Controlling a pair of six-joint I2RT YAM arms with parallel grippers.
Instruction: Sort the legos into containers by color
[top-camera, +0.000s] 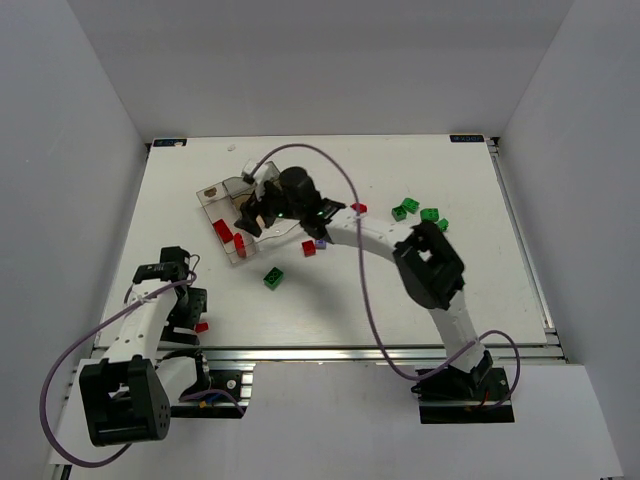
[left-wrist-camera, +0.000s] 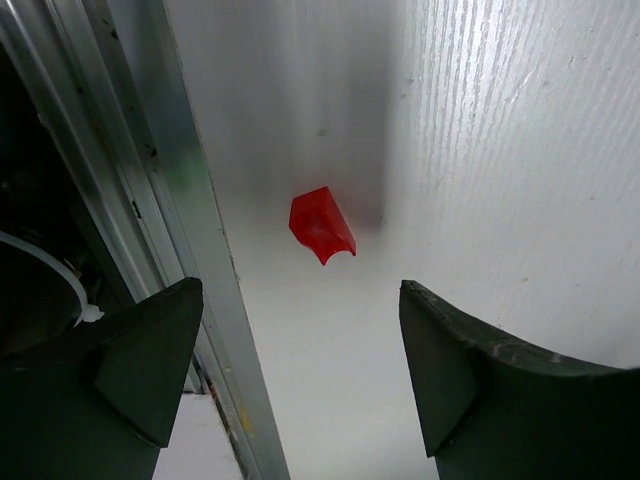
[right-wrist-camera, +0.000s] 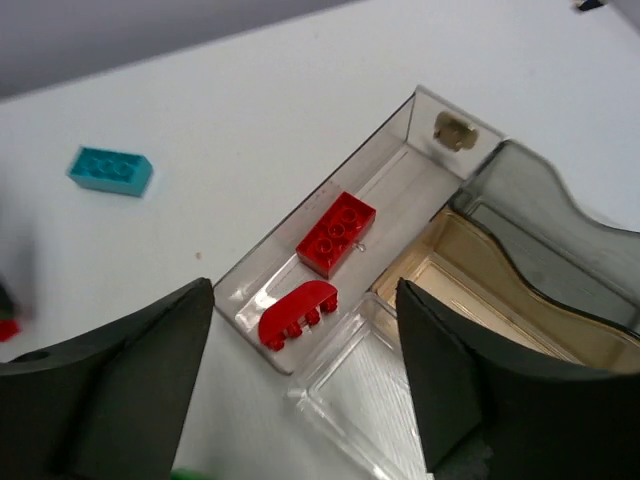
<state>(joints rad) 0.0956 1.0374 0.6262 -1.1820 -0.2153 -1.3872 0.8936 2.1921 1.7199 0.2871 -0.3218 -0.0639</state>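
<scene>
Your left fingers (top-camera: 192, 308) hang low over the near-left part of the counter (top-camera: 480, 285). They are spread apart with nothing between them. In the left wrist view, one small red lego (left-wrist-camera: 322, 225) lies on the counter just beyond their tips. It sits near the aluminium rail (left-wrist-camera: 150, 190) and touches neither finger.

To the right and farther back sits the clear box (top-camera: 207, 197). Your right fingers (top-camera: 250, 218) hover over it, also apart and holding nothing. The right wrist view shows a red brick (right-wrist-camera: 336, 234) and a red arched piece (right-wrist-camera: 297, 313) close together in the clear-walled part of the box, beside the tan-bottomed compartment (right-wrist-camera: 470, 270). A cyan brick (right-wrist-camera: 111, 170) lies on the counter outside the box, well apart from its wall.

Near of the box you have a lone green brick (top-camera: 273, 279) on the counter. Right of it, a second red brick (top-camera: 309, 248) lies just beside a pale purple brick (top-camera: 320, 243), close under the right arm. Another red piece (top-camera: 358, 208) lies farther back. At the far right, four green legos (top-camera: 410, 204) are loosely clustered on the counter.
</scene>
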